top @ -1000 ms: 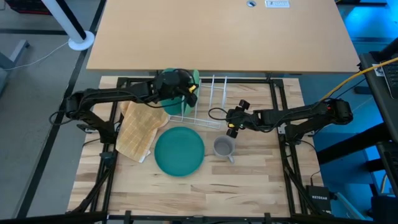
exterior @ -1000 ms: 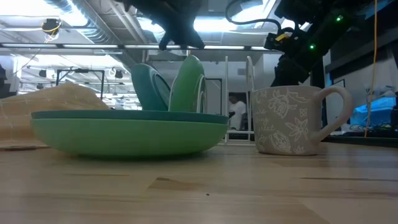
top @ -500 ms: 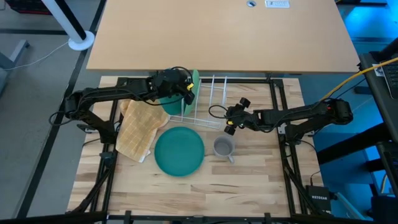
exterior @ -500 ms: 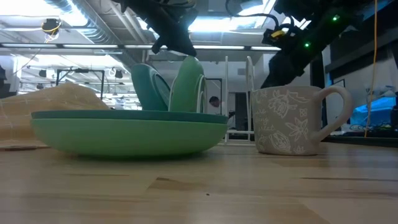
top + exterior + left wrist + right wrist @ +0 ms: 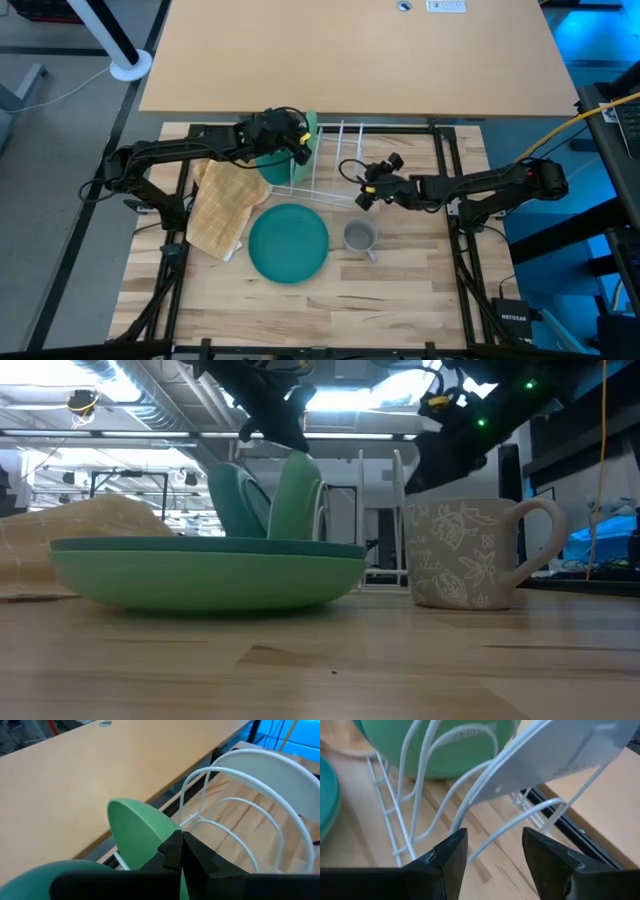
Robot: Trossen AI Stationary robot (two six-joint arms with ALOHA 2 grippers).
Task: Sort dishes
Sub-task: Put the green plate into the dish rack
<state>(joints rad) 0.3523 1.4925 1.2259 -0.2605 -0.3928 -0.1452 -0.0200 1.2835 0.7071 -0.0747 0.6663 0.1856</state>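
A light green plate (image 5: pixel 313 130) stands on edge in the white wire rack (image 5: pixel 325 170), next to a dark teal plate (image 5: pixel 268 166) that also stands in it. My left gripper (image 5: pixel 303 148) is shut on the light green plate's rim. A stack of teal and green plates (image 5: pixel 288 242) lies flat on the table, with the grey patterned mug (image 5: pixel 360 236) upright to its right. My right gripper (image 5: pixel 362 190) is open and empty, just right of the rack and above the table beyond the mug. My left gripper pinches the light green plate's upper rim (image 5: pixel 159 836) between its two shut fingers. The fingers come from above and from the table's left, slanting down. The plate stands on edge in the rack, leaning a little away from the teal plate (image 5: pixel 232 495).
A tan waffle cloth (image 5: pixel 225 205) lies left of the plate stack. A white flat disc (image 5: pixel 560 750) stands in the rack's right slots, close before my right gripper (image 5: pixel 492 860). Bare wood lies along the near edge. A large board (image 5: pixel 350 55) covers the far side.
My right gripper has risen and gone toward the far left, from above the mug toward the rack, staying open. My left gripper has shifted slightly on the light green plate, whose top has tipped a little toward the teal plate.
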